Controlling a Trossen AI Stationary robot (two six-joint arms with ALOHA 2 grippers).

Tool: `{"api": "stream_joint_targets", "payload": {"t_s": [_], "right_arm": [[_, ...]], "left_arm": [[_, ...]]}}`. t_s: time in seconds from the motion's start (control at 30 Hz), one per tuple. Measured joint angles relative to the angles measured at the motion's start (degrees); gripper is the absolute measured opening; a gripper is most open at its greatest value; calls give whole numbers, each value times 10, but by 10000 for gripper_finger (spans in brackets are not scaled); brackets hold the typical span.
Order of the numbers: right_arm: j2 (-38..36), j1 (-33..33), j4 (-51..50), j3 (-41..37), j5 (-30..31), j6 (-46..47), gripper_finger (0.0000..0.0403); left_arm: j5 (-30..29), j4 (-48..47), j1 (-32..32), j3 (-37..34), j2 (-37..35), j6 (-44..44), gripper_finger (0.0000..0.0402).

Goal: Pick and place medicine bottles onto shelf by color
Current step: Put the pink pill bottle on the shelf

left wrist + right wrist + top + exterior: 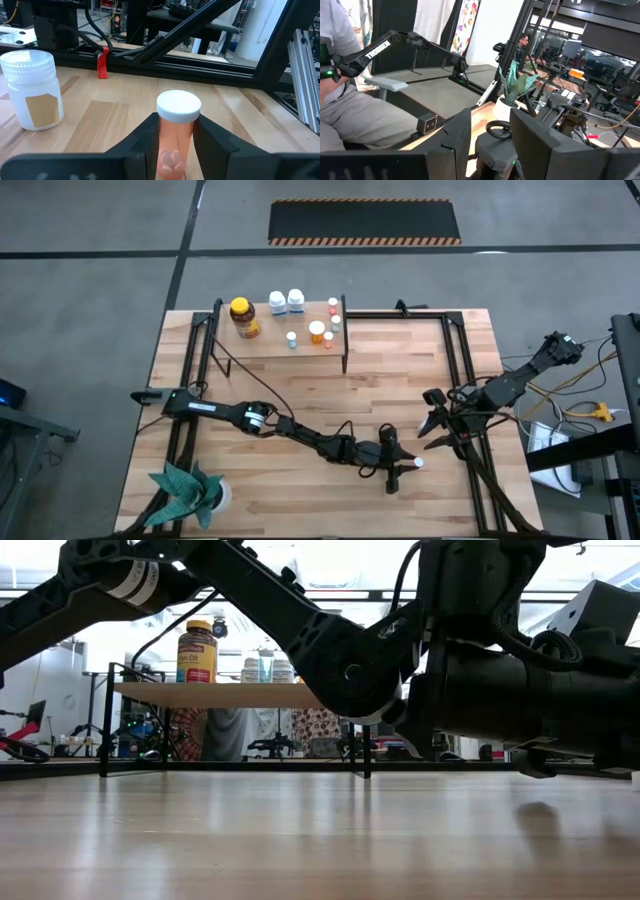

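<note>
My left gripper (392, 476) is near the table's near edge, right of centre, shut on a small orange bottle with a white cap (178, 107). A white bottle (32, 89) stands on the table beside it and also shows in the high view (418, 464). The shelf (270, 345) stands at the table's far side. It carries the amber jar with a yellow lid (243, 318), two white bottles (286, 302) and several tiny bottles (320, 332). My right gripper (430, 430) waits open and empty at the table's right. My left gripper pinches the orange bottle's body just under its white cap (172, 134) between its two fingers (150, 140). The fingers come about level from the table's left side. The bottle stands upright with its cap above the fingers; the gripper hides its base.
A white pot with a green plant (192, 492) stands at the near left corner. Black frame rails (470, 380) run along the table's sides, with a red clamp (102, 64) on one. A seated person (350, 110) is at the table's near side. Bare wood lies between the shelf and the arms.
</note>
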Motion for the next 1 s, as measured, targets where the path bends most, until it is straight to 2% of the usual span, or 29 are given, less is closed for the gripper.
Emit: {"api": "stream_joint_targets", "payload": {"t_s": [0.33,0.43,0.6,0.73,0.83,1.0], "right_arm": [[-1,0,-1,0,0,5,124],[-7,0,-4,1,0,9,121],[-18,0,-44,21,1,43,122],[-19,0,-88,38,0,68,123],[-19,0,-94,40,0,85,121],[-19,0,-106,40,0,98,118]], "left_arm": [[-3,-13,-2,-1,-9,41,85],[-4,-73,-4,-3,-42,70,85],[-47,-184,-6,-35,-123,117,84],[-83,-241,-11,-106,-198,141,84],[-124,-253,-16,-193,-273,142,84],[-245,-259,-30,-373,-425,112,84]]}}
